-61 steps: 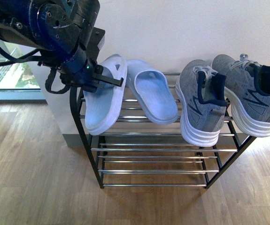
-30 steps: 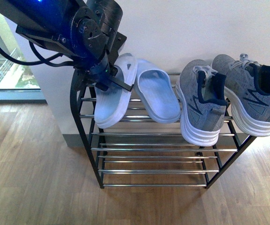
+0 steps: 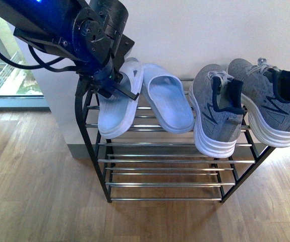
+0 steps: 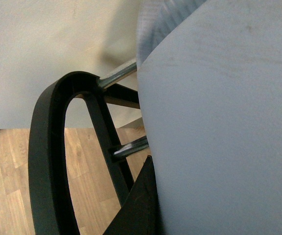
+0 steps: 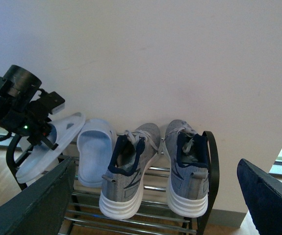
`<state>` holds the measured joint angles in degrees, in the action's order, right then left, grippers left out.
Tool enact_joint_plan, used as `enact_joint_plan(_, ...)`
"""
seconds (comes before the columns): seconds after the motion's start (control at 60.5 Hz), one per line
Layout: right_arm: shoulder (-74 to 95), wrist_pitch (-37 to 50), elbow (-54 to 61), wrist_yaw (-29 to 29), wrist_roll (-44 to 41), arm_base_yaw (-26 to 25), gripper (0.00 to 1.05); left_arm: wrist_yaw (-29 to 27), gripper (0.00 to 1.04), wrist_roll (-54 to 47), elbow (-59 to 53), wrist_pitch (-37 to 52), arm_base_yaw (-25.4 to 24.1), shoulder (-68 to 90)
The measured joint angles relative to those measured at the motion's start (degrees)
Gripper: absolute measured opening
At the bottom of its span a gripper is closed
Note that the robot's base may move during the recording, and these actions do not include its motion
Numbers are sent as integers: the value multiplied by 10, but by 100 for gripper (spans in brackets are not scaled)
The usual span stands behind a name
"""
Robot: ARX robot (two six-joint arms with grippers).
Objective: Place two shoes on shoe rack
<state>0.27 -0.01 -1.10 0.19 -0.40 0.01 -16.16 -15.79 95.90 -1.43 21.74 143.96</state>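
The left gripper (image 3: pixel 115 83) clamps a pale blue rubber slide sandal (image 3: pixel 117 108) on the black-framed, chrome-rod shoe rack (image 3: pixel 165 161). Well to its right on the top shelf sit two grey knit sneakers with white soles (image 3: pixel 216 117), beyond a second blue slide (image 3: pixel 167 103). The right gripper (image 5: pixel 155 205) is spread wide, holding nothing.

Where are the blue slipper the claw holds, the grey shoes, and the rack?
Held slipper (image 3: pixel 115 113), front view, on its footbed.
Grey shoes (image 3: pixel 218 118), front view, on the nearer shoe's side.
Rack (image 3: pixel 165 185), front view, on a lower chrome rod.

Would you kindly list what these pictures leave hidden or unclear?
- Left gripper, front view: its own body hides the grip on the left slipper.
- Left wrist view: the slipper fills the frame.
- Far-right sneaker: toe cut off by the frame edge.
- Right gripper: fingertips cut off.
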Motion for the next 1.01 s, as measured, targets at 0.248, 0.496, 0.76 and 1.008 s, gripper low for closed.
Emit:
enact_joint_plan(0.248,0,0,0,0,0,0,95,-15,2,-14,-5,-4,-2,-7)
enact_joint_plan(0.496,0,0,0,0,0,0,95,-5,2,12,-8,-3,-3,-11)
enact_joint_plan(0.76,0,0,0,0,0,0,95,-33,2,24,-10,-2,-3,-22)
enact_joint_plan(1.008,0,0,0,0,0,0,95,-49,2,36,23,-11,-2,17)
